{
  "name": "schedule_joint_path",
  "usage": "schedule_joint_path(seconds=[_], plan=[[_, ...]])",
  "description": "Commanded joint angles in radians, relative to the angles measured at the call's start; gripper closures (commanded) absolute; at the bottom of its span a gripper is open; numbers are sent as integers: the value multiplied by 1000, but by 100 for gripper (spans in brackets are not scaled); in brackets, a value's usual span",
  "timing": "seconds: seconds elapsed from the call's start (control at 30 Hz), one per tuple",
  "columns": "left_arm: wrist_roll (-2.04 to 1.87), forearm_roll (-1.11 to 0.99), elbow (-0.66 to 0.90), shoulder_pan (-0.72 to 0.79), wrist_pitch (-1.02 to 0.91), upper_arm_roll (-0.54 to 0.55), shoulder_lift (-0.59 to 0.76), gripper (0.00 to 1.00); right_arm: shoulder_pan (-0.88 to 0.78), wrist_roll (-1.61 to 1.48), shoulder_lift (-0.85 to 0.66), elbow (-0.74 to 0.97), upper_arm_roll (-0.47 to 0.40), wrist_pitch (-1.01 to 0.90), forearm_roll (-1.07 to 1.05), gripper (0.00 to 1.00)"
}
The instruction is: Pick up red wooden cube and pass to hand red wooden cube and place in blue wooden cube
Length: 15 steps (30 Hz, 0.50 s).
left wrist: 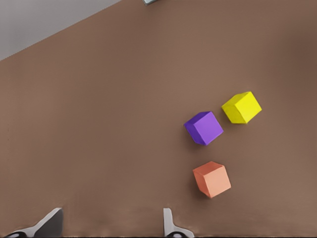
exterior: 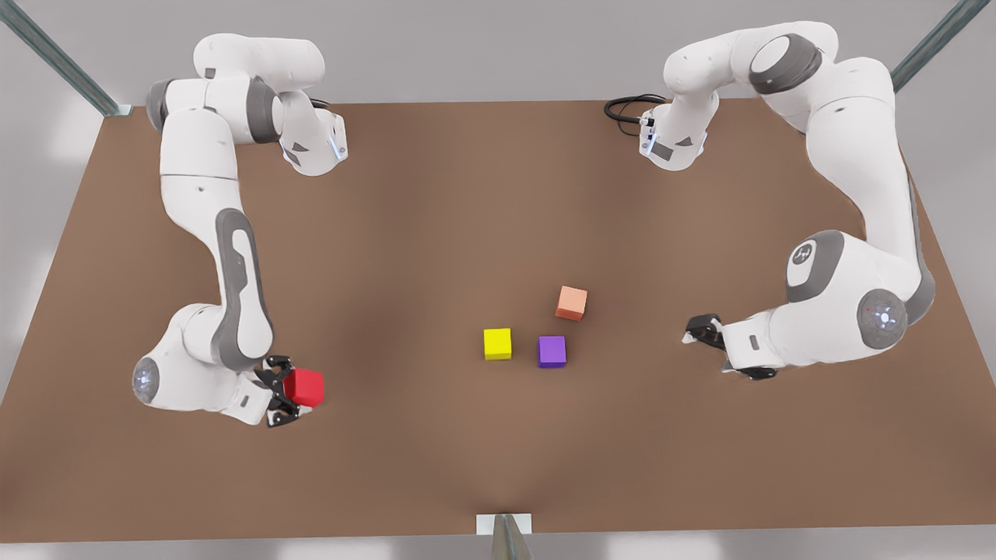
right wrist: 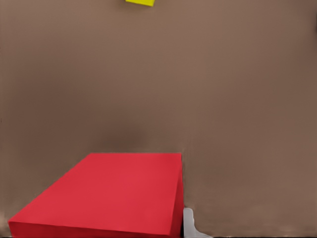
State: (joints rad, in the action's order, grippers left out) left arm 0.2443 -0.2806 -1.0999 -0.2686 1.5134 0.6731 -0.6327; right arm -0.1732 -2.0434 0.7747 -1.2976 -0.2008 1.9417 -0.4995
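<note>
The red wooden cube point(exterior: 304, 386) sits between the fingers of my right gripper point(exterior: 286, 391), at the front view's left near the table's front edge. In the right wrist view the red wooden cube point(right wrist: 106, 193) is large and close, with one light fingertip point(right wrist: 190, 224) against its side. My left gripper point(exterior: 712, 348) hangs open over bare table at the front view's right. Its two fingertips point(left wrist: 171, 225) stand wide apart with nothing between them. The blue wooden cube is out of view.
Three cubes lie close together mid-table: yellow point(exterior: 498, 343), purple point(exterior: 552, 351) and pale orange point(exterior: 572, 302), all between the two grippers. The left wrist view looks at the same purple cube point(left wrist: 203, 127). The brown table point(exterior: 436, 218) stretches bare behind them.
</note>
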Motion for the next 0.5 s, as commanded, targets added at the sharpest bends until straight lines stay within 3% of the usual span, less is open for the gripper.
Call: schedule_joint_path(seconds=[0.0,0.03,0.07,0.17,0.27,0.47], plan=[[-128,164,-279,225,-51,-449,315,0,-15,586,0,5,-8,66,297,51],[-138,262,-439,284,44,-549,450,0,-26,687,-5,-2,-8,76,372,51],[-310,172,-339,290,-48,-485,397,0,-28,793,-23,-11,-8,76,447,51],[-330,184,-298,290,-67,-432,392,0,-34,919,-55,-77,-9,83,506,51],[-258,198,-155,278,-154,-440,280,0,-37,986,-117,-226,-19,175,538,51],[-247,189,-106,264,-150,-441,278,0,-26,986,-261,-474,-62,313,567,51]])
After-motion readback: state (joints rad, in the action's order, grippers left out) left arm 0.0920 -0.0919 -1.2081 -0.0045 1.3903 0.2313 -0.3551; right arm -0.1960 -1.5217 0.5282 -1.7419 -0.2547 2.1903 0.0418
